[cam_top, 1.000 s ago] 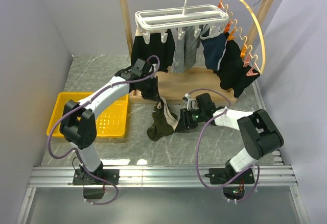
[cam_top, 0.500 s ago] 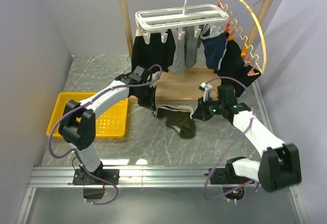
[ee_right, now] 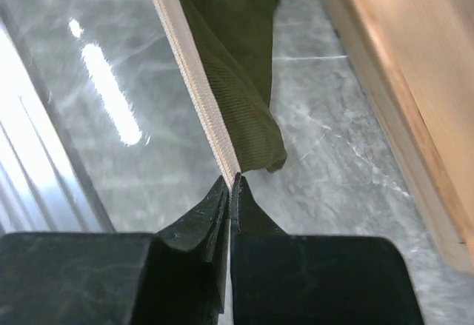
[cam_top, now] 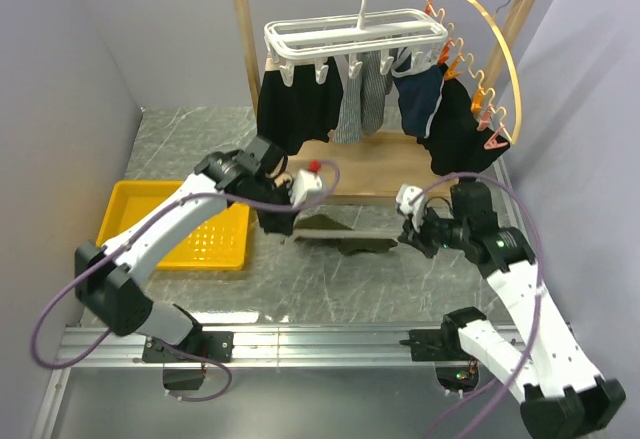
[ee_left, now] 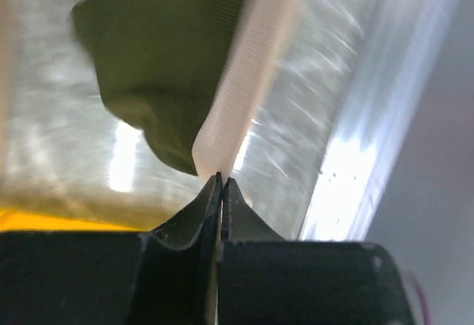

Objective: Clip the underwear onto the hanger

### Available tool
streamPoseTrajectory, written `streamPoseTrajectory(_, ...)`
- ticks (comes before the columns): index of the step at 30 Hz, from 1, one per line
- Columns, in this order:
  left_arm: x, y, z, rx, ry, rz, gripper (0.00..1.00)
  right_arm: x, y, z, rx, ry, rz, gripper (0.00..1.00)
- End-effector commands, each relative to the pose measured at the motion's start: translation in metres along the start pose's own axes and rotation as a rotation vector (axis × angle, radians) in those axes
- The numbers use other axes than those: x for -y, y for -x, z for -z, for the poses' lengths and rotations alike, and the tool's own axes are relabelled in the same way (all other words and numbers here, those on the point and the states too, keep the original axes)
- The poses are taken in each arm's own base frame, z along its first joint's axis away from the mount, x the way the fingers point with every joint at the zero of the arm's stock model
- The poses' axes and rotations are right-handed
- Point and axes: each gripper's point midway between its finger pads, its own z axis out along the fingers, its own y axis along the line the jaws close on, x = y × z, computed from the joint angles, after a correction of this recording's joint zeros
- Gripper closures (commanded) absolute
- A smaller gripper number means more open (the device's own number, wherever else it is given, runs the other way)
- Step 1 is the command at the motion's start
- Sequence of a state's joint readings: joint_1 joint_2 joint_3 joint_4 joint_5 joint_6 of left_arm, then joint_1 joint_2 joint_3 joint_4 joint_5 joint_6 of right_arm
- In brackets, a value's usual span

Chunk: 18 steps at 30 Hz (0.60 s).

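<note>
The olive-green underwear [cam_top: 345, 236] with its beige waistband hangs stretched flat above the table between my two grippers. My left gripper [cam_top: 287, 227] is shut on the waistband's left end [ee_left: 226, 129]. My right gripper [cam_top: 408, 231] is shut on the waistband's right end [ee_right: 204, 114]. The green cloth droops below the band in both wrist views [ee_left: 170, 66] [ee_right: 237, 66]. The white grid hanger [cam_top: 355, 37] hangs by its hook from the wooden rail behind, with white clips [cam_top: 322, 69] dangling under it, well above the underwear.
A black garment [cam_top: 298, 109], a striped one [cam_top: 360, 99] and a navy one [cam_top: 420, 99] hang from the hanger. A wooden hoop with orange clips [cam_top: 490, 99] holds dark clothes at right. The wooden rack base [cam_top: 350, 174] lies behind. A yellow tray [cam_top: 175, 229] sits at left.
The underwear went from a crumpled heap on the table to a flat span lifted off it. My right gripper shut on the waistband and drew right; my left arm swung round and rose.
</note>
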State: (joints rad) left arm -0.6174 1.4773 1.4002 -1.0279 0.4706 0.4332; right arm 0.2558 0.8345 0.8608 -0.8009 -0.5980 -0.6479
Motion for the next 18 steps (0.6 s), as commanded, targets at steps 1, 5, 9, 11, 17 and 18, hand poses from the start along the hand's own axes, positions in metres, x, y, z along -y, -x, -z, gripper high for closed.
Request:
streamPoseTrajectory(1, 0.056, -0.052, 0.022, -0.123, -0.168, -0.204, 0.95, -0.026, -0.015, 0.034, -0.065, 0.039, 0.182, 1.00)
streamPoseTrajectory(5, 0.088, -0.055, 0.038, -0.104, -0.244, -0.326, 0.96, -0.054, -0.006, 0.053, -0.016, 0.115, 0.285, 1.00)
streamPoseTrajectory(9, 0.103, -0.044, 0.046, -0.074, -0.282, -0.328, 0.98, -0.058, -0.006, 0.050, -0.007, 0.146, 0.287, 1.00)
streamPoseTrajectory(11, 0.102, -0.044, 0.039, -0.088, -0.306, -0.328, 0.99, -0.047, -0.010, 0.036, -0.032, 0.139, 0.248, 1.00)
streamPoseTrajectory(17, 0.051, -0.036, -0.022, -0.153, -0.295, -0.096, 0.95, 0.015, -0.033, -0.034, -0.157, 0.067, 0.077, 1.00)
streamPoseTrajectory(18, 0.030, -0.032, -0.032, -0.150, -0.268, -0.040, 0.94, 0.026, -0.035, -0.047, -0.174, 0.063, 0.049, 1.00)
